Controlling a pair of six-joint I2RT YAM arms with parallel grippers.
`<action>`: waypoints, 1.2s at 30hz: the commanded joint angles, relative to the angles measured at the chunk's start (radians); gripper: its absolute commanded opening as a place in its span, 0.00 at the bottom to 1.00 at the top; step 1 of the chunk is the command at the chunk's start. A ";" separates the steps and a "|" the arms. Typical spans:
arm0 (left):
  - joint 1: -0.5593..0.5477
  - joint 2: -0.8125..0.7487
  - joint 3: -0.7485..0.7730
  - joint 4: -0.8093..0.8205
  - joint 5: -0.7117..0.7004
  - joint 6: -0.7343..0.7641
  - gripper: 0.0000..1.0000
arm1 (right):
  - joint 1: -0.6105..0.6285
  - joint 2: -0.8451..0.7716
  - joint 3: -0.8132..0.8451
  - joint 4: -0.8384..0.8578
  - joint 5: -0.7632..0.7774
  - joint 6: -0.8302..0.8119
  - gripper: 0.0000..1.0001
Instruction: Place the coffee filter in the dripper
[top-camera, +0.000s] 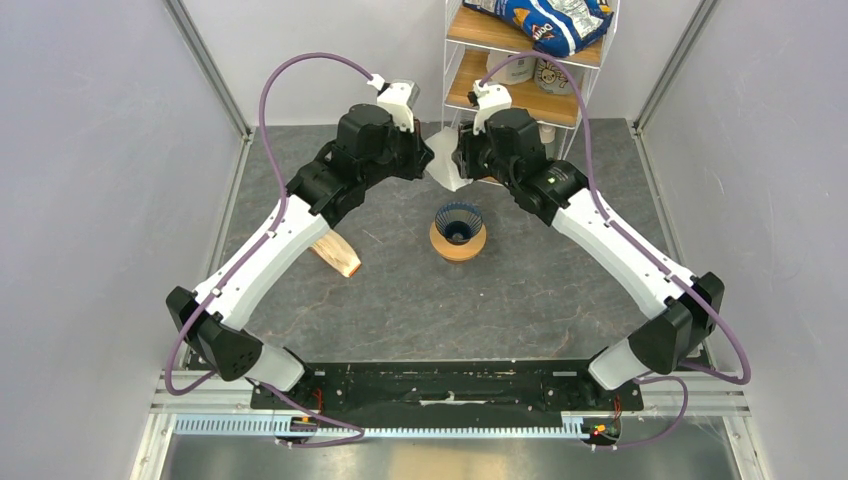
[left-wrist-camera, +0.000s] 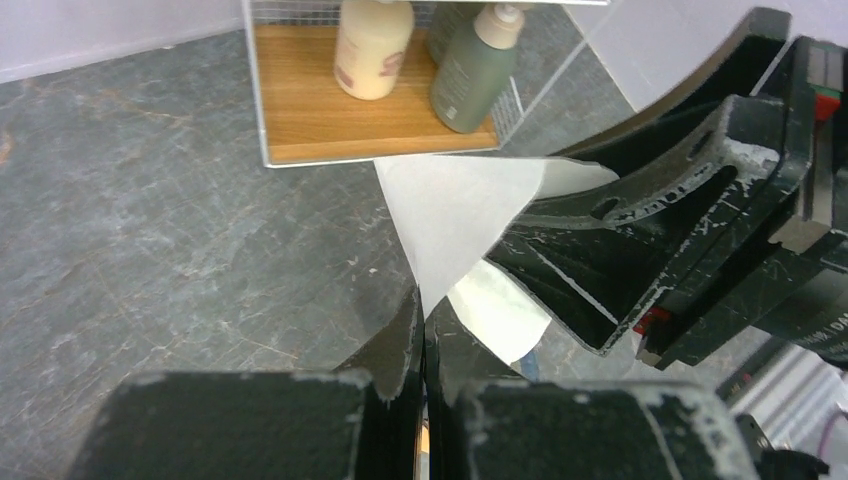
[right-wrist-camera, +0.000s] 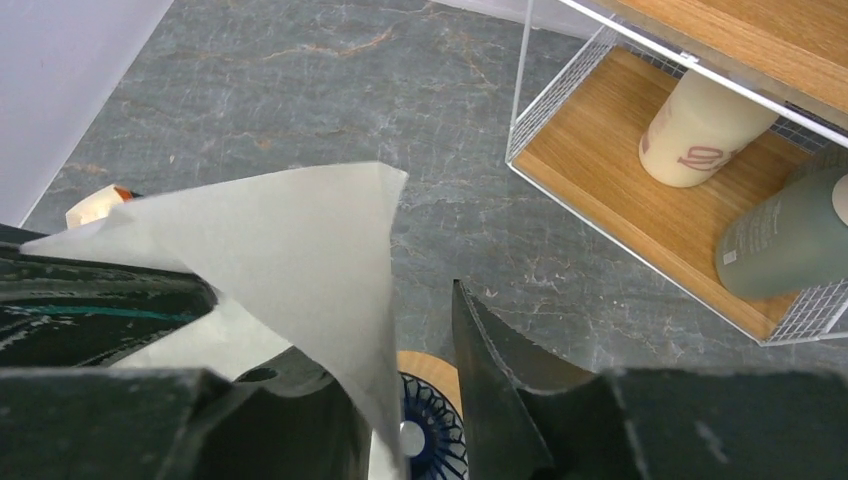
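White paper is what you have between the two arms: the coffee filter (top-camera: 445, 168) hangs in the air over the far middle of the table (top-camera: 560, 290), just in front of the shelf (top-camera: 558, 110). Your left gripper (left-wrist-camera: 420, 315) is fully closed, its two fingers pressed together on the filter's pointed end. In the left wrist view the paper fans out away from that pinch. Your right gripper (top-camera: 463, 155) meets it from the other side with its jaws parted. The right wrist view shows a clear gap between the fingers. The filter's wide edge drapes down along the finger on the left of that view, while the other finger (right-wrist-camera: 500, 370) stands bare and apart from the paper. You cannot tell from these views whether the covered finger is inside the cone or only beneath it, but nothing is clamped there. The dripper (top-camera: 458, 220), dark blue and ribbed, stands mouth up on the orange-brown ring (top-camera: 458, 245). It is nearer the arm bases than the filter and apart from it, and its ribs show below the finger gap in the right wrist view. The filter is not in it. A cream-and-tan paper stack (top-camera: 338, 256) lies on the table left of the dripper, partly under your left arm. On the shelf's lower board stand a cream bottle (left-wrist-camera: 372, 45) and a grey-green bottle (left-wrist-camera: 475, 70), and a blue snack bag (top-camera: 545, 20) lies on the top board.
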 joint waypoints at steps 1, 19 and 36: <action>0.001 -0.040 0.027 -0.033 0.118 0.045 0.02 | -0.004 -0.065 0.045 -0.025 -0.069 -0.030 0.41; 0.001 0.014 0.247 -0.469 0.351 0.064 0.02 | -0.002 -0.162 0.047 -0.275 -0.328 -0.139 0.47; 0.005 0.186 0.333 -0.611 0.427 -0.011 0.02 | -0.034 -0.092 0.066 -0.434 -0.302 -0.158 0.64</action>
